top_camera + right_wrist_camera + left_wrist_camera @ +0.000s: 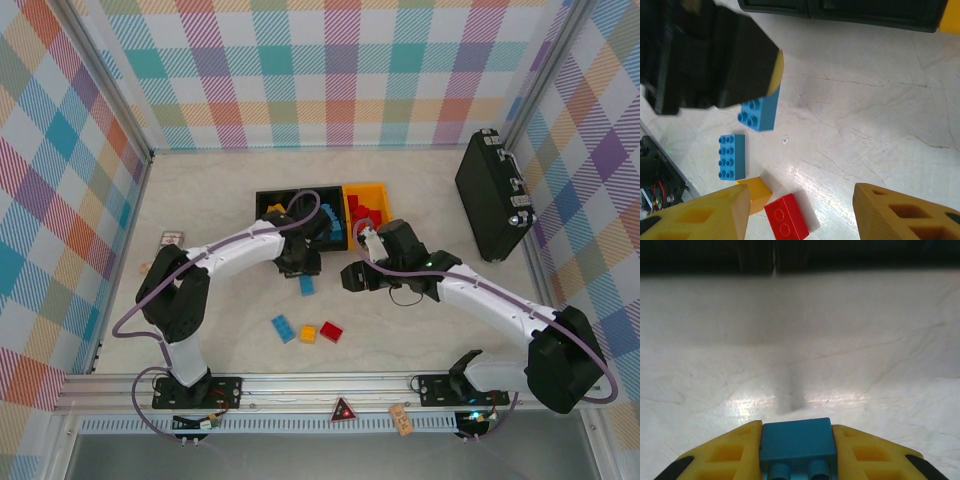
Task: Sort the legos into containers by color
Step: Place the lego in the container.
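- The left gripper [797, 429] is clamped on a blue brick [797, 446], near-left of the yellow-orange bin [368, 188]. The brick is clear of the table.
- Judged step: a blue pick just made. Next comes a lift over the wall of the black bin [337, 212] beside the yellow-orange bin, where blue bricks lie, then release.
- The right gripper [800, 192] hangs spread and empty, nearer than that bin.
- Loose blue [283, 328], yellow [308, 333] and red [331, 331] bricks wait nearer again.
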